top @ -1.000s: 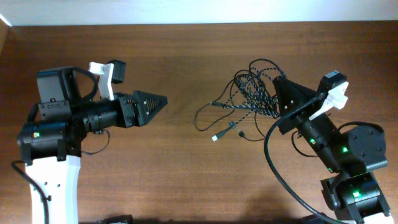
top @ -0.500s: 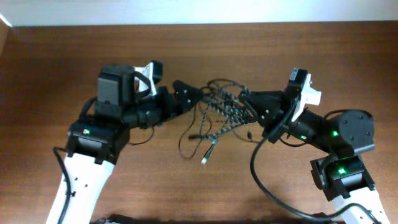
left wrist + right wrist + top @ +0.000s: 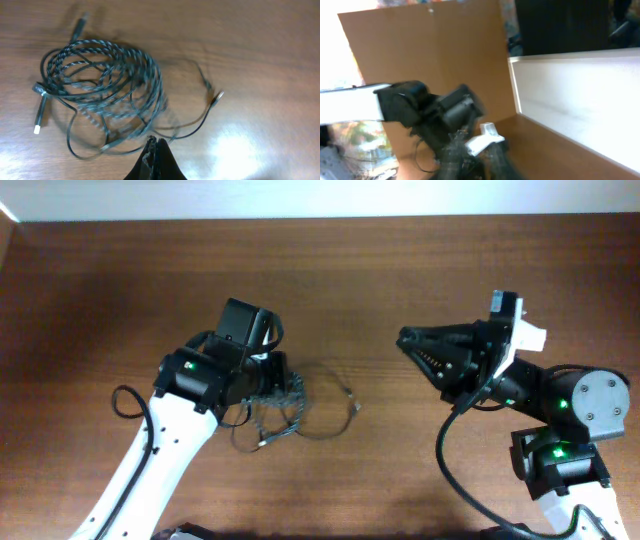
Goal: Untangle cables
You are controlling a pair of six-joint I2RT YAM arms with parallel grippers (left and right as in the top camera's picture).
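The cables [image 3: 272, 408] hang bunched in the air from my left gripper [image 3: 276, 378]. In the left wrist view the braided speckled cable [image 3: 100, 75] is a loose coil. The thin black cable [image 3: 197, 122] loops out to the right and ends in a small plug [image 3: 216, 96]. My left gripper [image 3: 156, 142] hangs above them with its jaws together, and a blurred strand runs up to its tips. My right gripper [image 3: 408, 340] is raised to the right, well clear of the cables and pointing left. Its wrist view is too blurred to show its jaws.
Thick black leads trail from both arms [image 3: 455, 440]. A thin black loop [image 3: 340, 415] reaches right of the bundle. In the right wrist view the left arm [image 3: 420, 107] fills the left side, with a brown panel [image 3: 580, 95] behind it.
The bundle has moved left and nearer, going with my left gripper, which has shut. My right gripper has come off the cables and drawn back to the right.
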